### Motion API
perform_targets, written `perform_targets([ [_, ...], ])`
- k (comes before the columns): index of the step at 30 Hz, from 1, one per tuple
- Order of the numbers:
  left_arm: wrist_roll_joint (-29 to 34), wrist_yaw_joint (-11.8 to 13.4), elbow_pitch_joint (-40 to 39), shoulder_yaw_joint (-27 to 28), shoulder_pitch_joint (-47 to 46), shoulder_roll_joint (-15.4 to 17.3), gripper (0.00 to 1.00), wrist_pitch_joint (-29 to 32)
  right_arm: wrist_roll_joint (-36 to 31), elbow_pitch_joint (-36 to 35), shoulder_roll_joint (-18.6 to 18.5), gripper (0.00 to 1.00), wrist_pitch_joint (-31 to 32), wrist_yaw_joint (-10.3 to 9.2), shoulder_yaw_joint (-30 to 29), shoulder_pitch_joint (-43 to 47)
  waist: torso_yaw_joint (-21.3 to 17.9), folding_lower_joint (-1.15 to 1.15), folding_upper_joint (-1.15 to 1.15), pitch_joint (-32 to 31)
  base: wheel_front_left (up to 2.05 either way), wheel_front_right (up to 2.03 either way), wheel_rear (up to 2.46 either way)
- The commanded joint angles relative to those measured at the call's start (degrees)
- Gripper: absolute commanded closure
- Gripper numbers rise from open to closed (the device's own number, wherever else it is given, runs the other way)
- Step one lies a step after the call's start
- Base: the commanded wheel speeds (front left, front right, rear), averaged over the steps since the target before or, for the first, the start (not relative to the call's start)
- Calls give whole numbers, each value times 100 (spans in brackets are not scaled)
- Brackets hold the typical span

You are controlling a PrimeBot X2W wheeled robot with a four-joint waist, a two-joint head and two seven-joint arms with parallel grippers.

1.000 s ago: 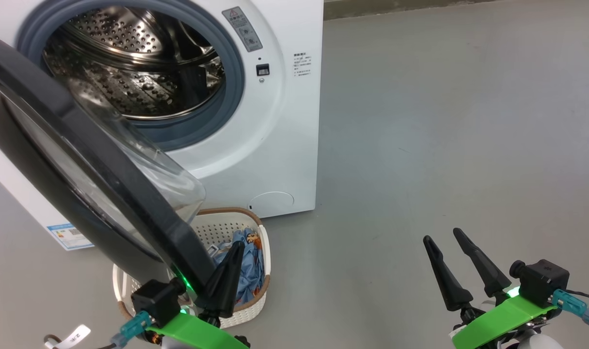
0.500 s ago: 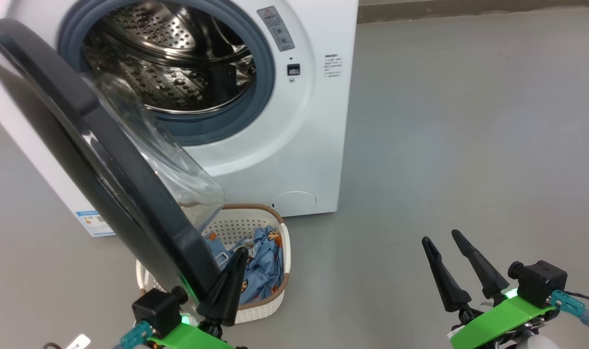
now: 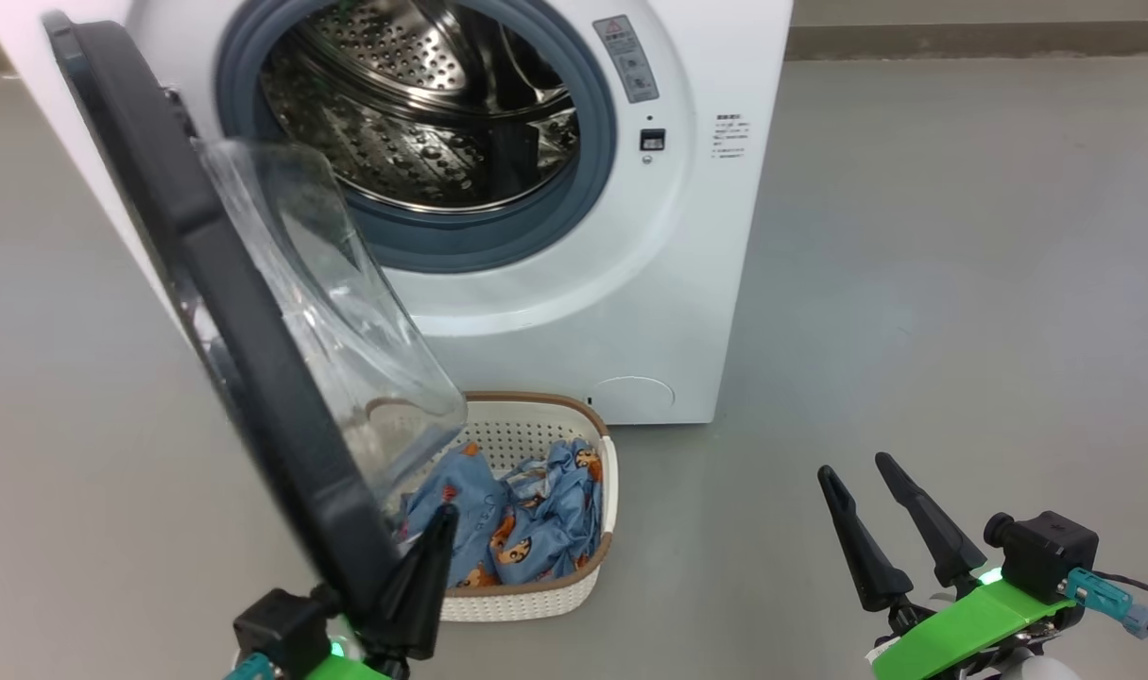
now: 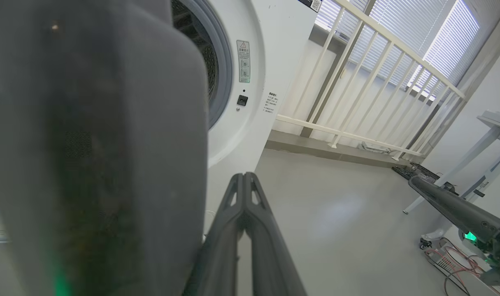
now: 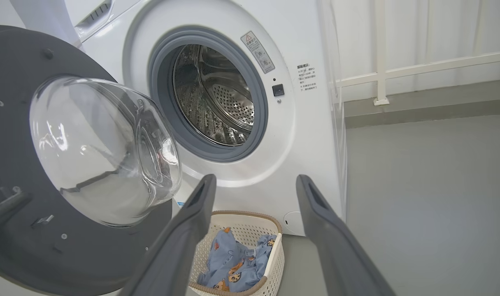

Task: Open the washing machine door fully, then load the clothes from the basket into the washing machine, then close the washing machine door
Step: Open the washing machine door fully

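Down before the washing machine (image 3: 706, 236), left gripper (image 3: 446, 518) sits pressed together beside the washing machine door (image 3: 264, 378); right gripper (image 3: 854, 467) hangs spread, empty.

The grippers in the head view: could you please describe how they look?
Both the left gripper and right gripper have two long, tapering black fingers, a green bracket, a black camera block with a teal cable plug, and a green light.
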Motion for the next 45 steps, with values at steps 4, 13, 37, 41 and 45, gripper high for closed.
perform_targets([
  [4,-26,222,-161,463,-131,323,100,28,30,-114,-11,0,-69,9,99,-65,208,0,0,-55,0,0,0],
  [13,-89,333,-279,558,-2,451,100,87,31,-116,21,0,-69,9,89,-30,479,0,0,-79,0,0,0],
  [37,-337,698,-373,1229,40,1084,100,347,25,-119,126,0,-69,9,37,18,1196,0,0,-120,0,0,0],
  [41,-413,752,-306,1389,1,1272,100,482,18,-126,159,0,-69,9,22,21,1303,0,0,-129,0,0,0],
  [45,-526,759,-134,1516,-114,1422,100,658,14,-124,186,0,-69,9,25,-1,1369,0,0,-109,0,0,0],
])
